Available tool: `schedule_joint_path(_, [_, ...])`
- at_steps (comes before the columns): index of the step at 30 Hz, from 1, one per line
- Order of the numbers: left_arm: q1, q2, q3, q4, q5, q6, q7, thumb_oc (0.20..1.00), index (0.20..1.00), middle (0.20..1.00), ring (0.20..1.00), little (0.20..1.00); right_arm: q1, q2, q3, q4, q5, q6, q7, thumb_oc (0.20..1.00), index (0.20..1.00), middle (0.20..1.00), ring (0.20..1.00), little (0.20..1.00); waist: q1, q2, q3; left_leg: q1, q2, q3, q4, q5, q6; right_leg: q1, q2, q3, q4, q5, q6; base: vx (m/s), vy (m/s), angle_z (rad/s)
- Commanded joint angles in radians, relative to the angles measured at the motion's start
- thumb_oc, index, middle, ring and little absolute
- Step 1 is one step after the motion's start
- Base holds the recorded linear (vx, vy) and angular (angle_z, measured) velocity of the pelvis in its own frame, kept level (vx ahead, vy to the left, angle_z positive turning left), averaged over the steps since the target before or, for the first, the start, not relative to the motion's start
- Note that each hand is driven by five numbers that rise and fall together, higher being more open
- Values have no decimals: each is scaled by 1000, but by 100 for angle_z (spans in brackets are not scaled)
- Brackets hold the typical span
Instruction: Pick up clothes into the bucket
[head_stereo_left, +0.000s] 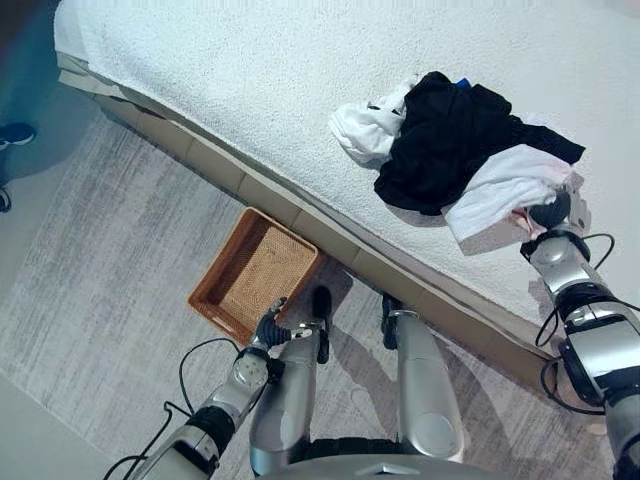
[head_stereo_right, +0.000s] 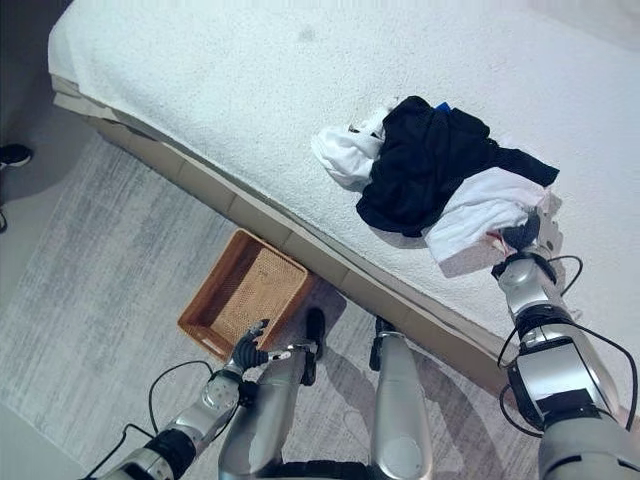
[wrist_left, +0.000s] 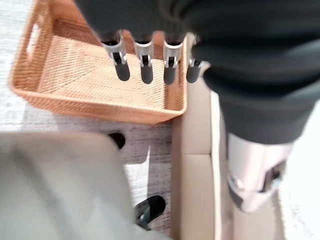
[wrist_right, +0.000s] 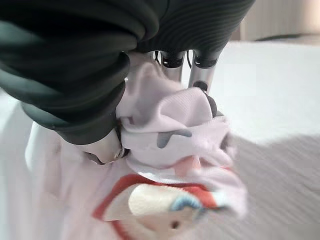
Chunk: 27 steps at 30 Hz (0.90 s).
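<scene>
A pile of clothes lies on the white bed (head_stereo_left: 230, 70) near its edge: a black garment (head_stereo_left: 450, 140) on top, a white one (head_stereo_left: 362, 130) at its left, and a white-pink garment (head_stereo_left: 500, 185) at its right. My right hand (head_stereo_left: 553, 212) is at the pile's right end, and in the right wrist view its fingers (wrist_right: 202, 75) curl round the bunched white-pink garment (wrist_right: 175, 125), which carries a red print. The woven brown basket (head_stereo_left: 205, 305) stands on the floor beside the bed. My left hand (head_stereo_left: 270, 325) hovers open just beside the basket's near corner, fingers (wrist_left: 145, 65) straight over the basket's rim (wrist_left: 100, 107).
The bed's beige base (head_stereo_left: 300, 215) runs diagonally between the basket and the clothes. Grey carpet (head_stereo_left: 110, 230) lies around the basket. A person's dark shoe (head_stereo_left: 15, 133) shows at the far left edge.
</scene>
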Motion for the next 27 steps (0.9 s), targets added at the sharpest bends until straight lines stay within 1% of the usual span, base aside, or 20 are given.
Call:
schedule_joint_path(1, [66, 43, 18, -45, 36, -19, -5, 1000, 1000, 1000, 1000, 1000, -2, -56, -10, -22, 39, -35, -30, 200, 200, 200, 200, 200, 6, -61, -67, -6, 12, -14, 60, -50, -42, 80, -58, 26, -36, 19, 66, 25, 8, -15])
schedule_joint_path(2, [69, 56, 33, -56, 40, -21, -12, 1000, 1000, 1000, 1000, 1000, 24, -55, -31, -75, 52, -43, -23, 200, 200, 200, 200, 200, 2, -69, -92, 16, 15, -13, 36, -43, -45, 107, -53, 26, -71, 33, 71, 16, 8, -13])
schedule_joint_path(3, [70, 57, 33, -57, 40, -21, -13, 1000, 1000, 1000, 1000, 1000, 27, -55, -33, -77, 52, -42, -23, 200, 200, 200, 200, 200, 3, -70, -91, 19, 15, -13, 34, -42, -45, 110, -53, 25, -74, 34, 71, 45, 11, -15])
schedule_joint_path(4, [73, 70, 45, -70, 43, -25, -22, 1000, 1000, 1000, 1000, 1000, 73, -50, -64, -124, 66, -53, -22, 200, 200, 200, 200, 200, 0, -77, -115, 49, 18, -11, 3, -36, -48, 142, -48, 20, -109, 45, 76, 25, 4, -13])
schedule_joint_path(5, [75, 71, 44, -71, 43, -25, -23, 1000, 1000, 1000, 1000, 1000, 76, -49, -66, -126, 65, -52, -22, 200, 200, 200, 200, 200, 1, -78, -115, 53, 19, -11, 1, -35, -48, 146, -48, 19, -112, 47, 76, 64, 2, -13])
schedule_joint_path(6, [84, 87, 58, -111, 45, -32, -35, 1000, 1000, 1000, 1000, 1000, 138, -41, -100, -198, 63, -59, -18, 200, 200, 200, 200, 200, -5, -86, -142, 84, 20, -11, -30, -29, -51, 182, -41, 15, -148, 55, 80, 49, -6, -9])
schedule_joint_path(8, [91, 97, 64, -131, 45, -32, -41, 1000, 1000, 1000, 1000, 1000, 174, -31, -118, -234, 60, -61, -15, 200, 200, 200, 200, 200, -5, -91, -152, 104, 21, -12, -49, -23, -52, 205, -37, 12, -169, 62, 82, 49, -8, -4])
schedule_joint_path(9, [98, 115, 79, -192, 40, -37, -58, 1000, 1000, 1000, 1000, 1000, 239, -17, -160, -295, 64, -69, -5, 200, 200, 200, 200, 200, -8, -97, -182, 136, 23, -11, -86, -16, -52, 240, -30, 6, -209, 71, 87, 54, -6, -4])
schedule_joint_path(11, [106, 132, 94, -250, 38, -41, -72, 1000, 1000, 1000, 1000, 1000, 308, -5, -209, -365, 60, -74, 1, 200, 200, 200, 200, 200, -13, -102, -208, 165, 23, -10, -121, -6, -53, 270, -23, 1, -246, 81, 91, 30, -1, -1])
schedule_joint_path(12, [108, 134, 93, -252, 38, -40, -72, 1000, 1000, 1000, 1000, 1000, 313, -3, -212, -370, 59, -72, 1, 200, 200, 200, 200, 200, -12, -103, -208, 168, 24, -11, -124, -4, -53, 273, -23, 0, -249, 82, 91, 35, -5, -2])
schedule_joint_path(13, [107, 134, 117, -300, 14, -42, -83, 1000, 1000, 1000, 1000, 1000, 373, 18, -258, -430, 60, -79, 4, 200, 200, 200, 200, 200, -17, -110, -238, 199, 26, -10, -161, 4, -54, 306, -16, -9, -287, 89, 94, 41, -18, -2])
schedule_joint_path(15, [89, 138, 135, -357, -7, -45, -92, 1000, 1000, 1000, 1000, 1000, 415, 44, -290, -497, 62, -90, 11, 200, 200, 200, 200, 200, -20, -118, -268, 230, 30, -10, -198, 12, -55, 339, -9, -17, -333, 102, 99, 39, -18, 2])
schedule_joint_path(16, [91, 140, 134, -360, -8, -43, -93, 1000, 1000, 1000, 1000, 1000, 419, 46, -293, -502, 61, -88, 11, 200, 200, 200, 200, 200, -19, -119, -268, 233, 30, -11, -201, 14, -56, 343, -9, -17, -336, 103, 99, 42, -19, 2])
schedule_joint_path(17, [61, 152, 143, -413, -15, -43, -105, 1000, 1000, 1000, 1000, 1000, 453, 68, -306, -583, 57, -99, 30, 200, 200, 200, 200, 200, -22, -130, -298, 260, 37, -2, -223, 15, -56, 373, -4, -21, -372, 113, 103, 48, -19, 0])
schedule_joint_path(18, [46, 156, 146, -438, -16, -45, -109, 1000, 1000, 1000, 1000, 1000, 464, 75, -307, -602, 56, -107, 40, 200, 200, 200, 200, 200, -24, -134, -311, 270, 40, 2, -228, 14, -55, 384, -3, -21, -383, 115, 104, 48, -18, -2])
schedule_joint_path(19, [47, 157, 145, -440, -16, -43, -109, 1000, 1000, 1000, 1000, 1000, 467, 76, -309, -605, 56, -106, 41, 200, 200, 200, 200, 200, -22, -134, -310, 274, 41, 3, -230, 14, -55, 388, -3, -20, -386, 116, 104, 82, -2, -4])
schedule_joint_path(20, [3, 175, 148, -509, -23, -47, -121, 1000, 1000, 1000, 1000, 1000, 485, 86, -305, -669, 59, -116, 73, 200, 200, 200, 200, 200, -25, -140, -339, 299, 46, 16, -239, 10, -55, 415, -1, -17, -408, 120, 109, 94, 4, -5])
schedule_joint_path(24, [-96, 201, 147, -610, -28, -47, -124, 1000, 1000, 1000, 1000, 1000, 497, 78, -290, -794, 68, -131, 152, 200, 200, 200, 200, 200, -28, -147, -373, 343, 54, 25, -249, 3, -54, 458, 0, -8, -418, 114, 110, 76, -3, -14])
schedule_joint_path(25, [-97, 201, 147, -610, -28, -46, -124, 1000, 1000, 1000, 1000, 1000, 497, 78, -292, -796, 68, -130, 154, 200, 200, 200, 200, 200, -27, -147, -371, 346, 54, 25, -249, 2, -54, 460, 0, -8, -418, 114, 110, 60, -6, -13])
schedule_joint_path(27, [-155, 198, 128, -602, -21, -42, -125, 1000, 1000, 1000, 1000, 1000, 487, 72, -273, -852, 93, -139, 202, 200, 200, 200, 200, 200, -31, -147, -391, 375, 59, 30, -256, -4, -54, 486, 3, -5, -422, 106, 107, 73, -5, -8])
